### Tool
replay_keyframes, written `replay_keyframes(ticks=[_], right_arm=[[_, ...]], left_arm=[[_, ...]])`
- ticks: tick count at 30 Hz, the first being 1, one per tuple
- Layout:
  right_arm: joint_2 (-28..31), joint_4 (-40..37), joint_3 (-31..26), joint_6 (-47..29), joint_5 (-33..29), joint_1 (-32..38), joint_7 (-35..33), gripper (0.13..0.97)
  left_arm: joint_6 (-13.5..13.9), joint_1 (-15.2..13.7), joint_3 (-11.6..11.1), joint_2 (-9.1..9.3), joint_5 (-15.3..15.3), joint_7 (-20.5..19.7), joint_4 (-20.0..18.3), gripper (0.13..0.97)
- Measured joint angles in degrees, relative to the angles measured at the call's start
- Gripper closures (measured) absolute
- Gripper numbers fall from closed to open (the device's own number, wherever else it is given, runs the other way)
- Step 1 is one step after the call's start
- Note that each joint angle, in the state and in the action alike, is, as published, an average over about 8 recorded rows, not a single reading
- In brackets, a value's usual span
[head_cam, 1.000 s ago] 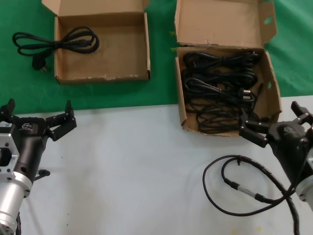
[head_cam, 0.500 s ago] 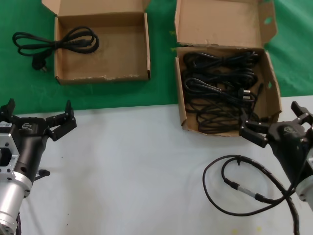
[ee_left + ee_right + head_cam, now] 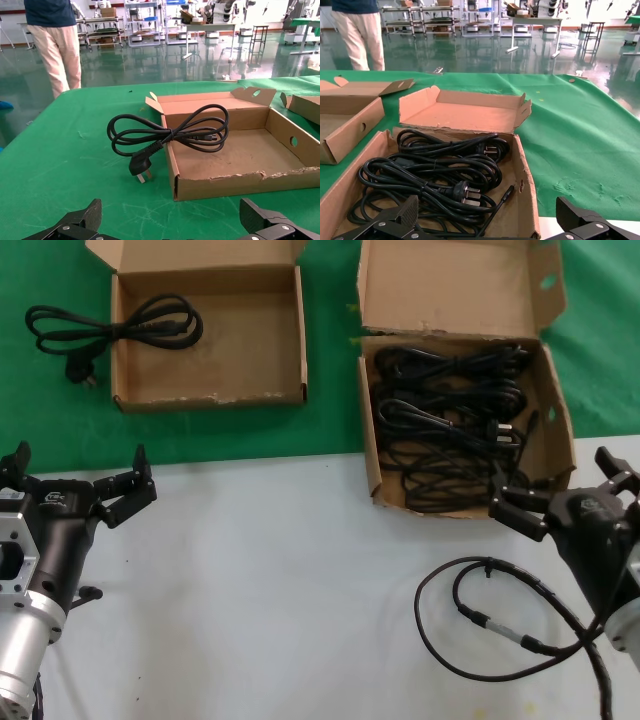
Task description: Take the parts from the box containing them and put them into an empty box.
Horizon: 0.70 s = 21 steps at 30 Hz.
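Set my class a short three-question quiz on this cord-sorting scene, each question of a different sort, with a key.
1. True or false: the cord draped over the left box's wall lies wholly inside it.
2. Which gripper is nearer the full box? A) left gripper B) right gripper
3. Fill in: both grippers are ____.

Key: 1 false, it hangs partly out on the green cloth; 2 B; 3 open.

Two boxes point(image 3: 210, 335) point(image 3: 465, 420); one cord point(image 3: 115, 325) draped; several cords point(image 3: 450, 425) boxed.
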Motion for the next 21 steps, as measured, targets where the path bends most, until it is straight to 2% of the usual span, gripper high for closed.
replay_keyframes(ticks=[21], right_arm=[[0.0,0.0,0.0,0.0,0.0,0.0,0.0,0.129]], left_arm=[[0.0,0.0,0.0,0.0,0.0,0.0,0.0,0.132]])
